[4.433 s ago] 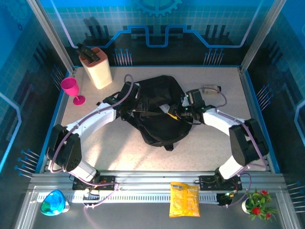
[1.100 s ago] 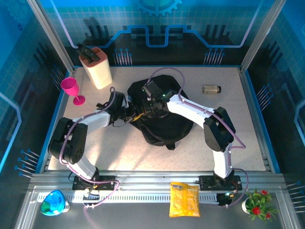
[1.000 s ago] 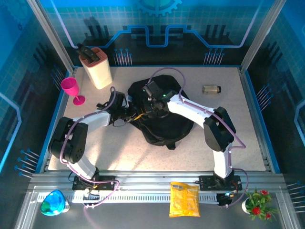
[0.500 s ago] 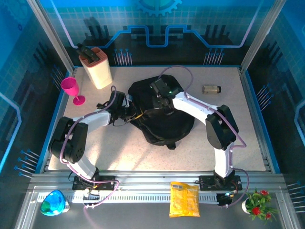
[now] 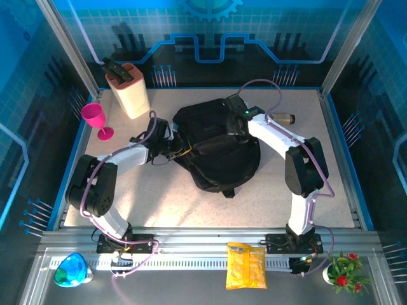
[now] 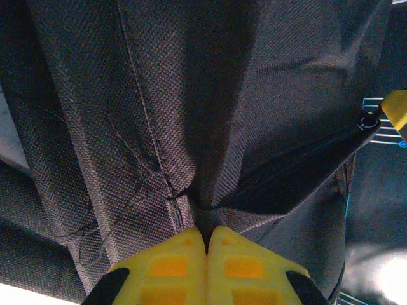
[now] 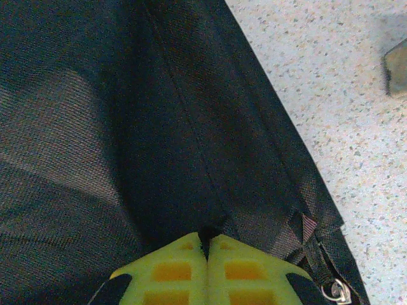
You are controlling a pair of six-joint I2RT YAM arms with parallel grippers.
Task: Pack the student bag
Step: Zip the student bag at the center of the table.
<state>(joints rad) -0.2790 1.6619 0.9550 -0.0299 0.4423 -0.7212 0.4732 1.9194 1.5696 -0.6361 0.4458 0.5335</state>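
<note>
1. One black backpack (image 5: 219, 159) lies slumped near the middle of the table (image 5: 159, 197), a touch toward 12 o'clock.
2. My left gripper (image 5: 174, 147) sits at the bag's 9 o'clock edge. On its wrist camera the yellow fingertips (image 6: 168, 264) are pressed together with a fold of the black cloth nipped between them, and a zipper seam (image 6: 299, 171) runs off toward 2 o'clock.
3. My right gripper (image 5: 231, 126) is at the bag's 1 to 2 o'clock side. Its fingertips (image 7: 172, 270) are closed to a hairline on the cloth. A zipper pull (image 7: 335, 291) shows at 5 o'clock and bare tabletop at 2 o'clock.
4. From the bag, a small jar (image 5: 282, 118) lies at 2 o'clock, apart from it. A knife block (image 5: 130, 89) stands at 10 o'clock, with a pink goblet (image 5: 95, 119) at 9 o'clock.
5. Along the near rail I see a yellow packet (image 5: 247, 265) at 6 o'clock, a blue-green object (image 5: 72, 269) at 8 o'clock and a potted plant (image 5: 343, 270) at 4 o'clock.
</note>
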